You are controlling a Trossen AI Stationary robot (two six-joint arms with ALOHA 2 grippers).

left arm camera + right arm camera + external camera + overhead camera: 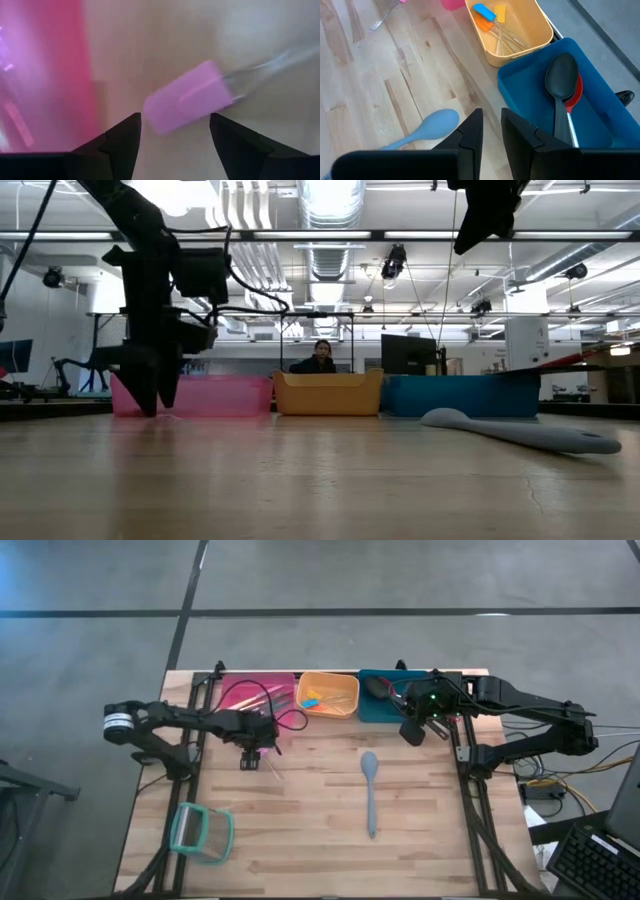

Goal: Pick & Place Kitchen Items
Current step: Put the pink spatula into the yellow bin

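My left gripper [250, 752] is open and points down just in front of the pink bin [250, 695]. In its wrist view its fingers stand on either side of a pink-handled utensil [187, 97] with a thin metal end that lies flat on the table; they do not touch it. My right gripper [412, 730] is slightly open and empty, high above the table in front of the teal bin [385, 700]. That bin holds a black spoon [561, 80] over a red one [576, 92]. A grey-blue spoon [370, 790] lies flat on the table at mid-right.
The orange bin [328, 693] between the pink and teal bins holds small blue, yellow and orange-handled pieces [487, 15]. A teal-rimmed clear container [200, 832] lies near the table's front left. A person [320, 358] sits behind the bins.
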